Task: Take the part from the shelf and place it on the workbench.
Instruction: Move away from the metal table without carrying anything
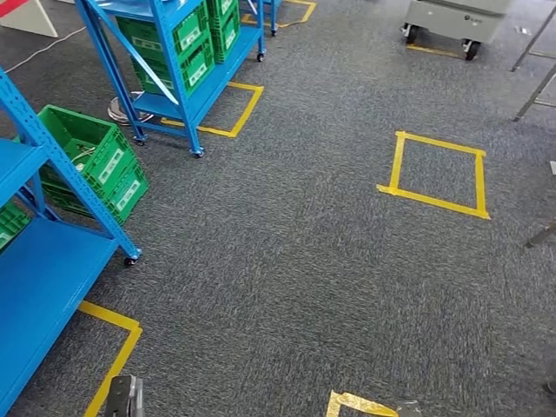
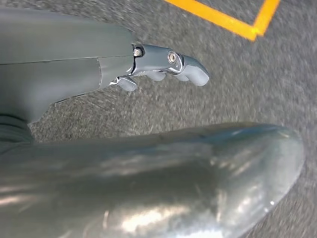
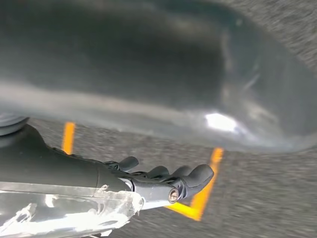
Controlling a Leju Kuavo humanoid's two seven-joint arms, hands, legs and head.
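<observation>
A blue shelf (image 1: 39, 261) stands at the left with green bins (image 1: 98, 161) behind it; what lies inside them is too small to tell. A second blue shelf (image 1: 190, 78) with more green bins (image 1: 196, 48) stands farther back. My left hand (image 2: 164, 64) hangs over the carpet with its fingers stretched out and nothing in them; its arm tip shows at the head view's bottom edge (image 1: 124, 398). My right hand (image 3: 168, 181) also hangs with straight fingers and holds nothing. A shiny crinkled strip (image 3: 67, 210) runs along that hand's cover.
Grey carpet (image 1: 295, 261) with yellow tape squares (image 1: 436, 174) spreads ahead. A grey wheeled cart (image 1: 453, 17) stands at the back right, with thin metal legs (image 1: 534, 87) at the right edge. Yellow tape (image 1: 115, 347) borders the near shelf.
</observation>
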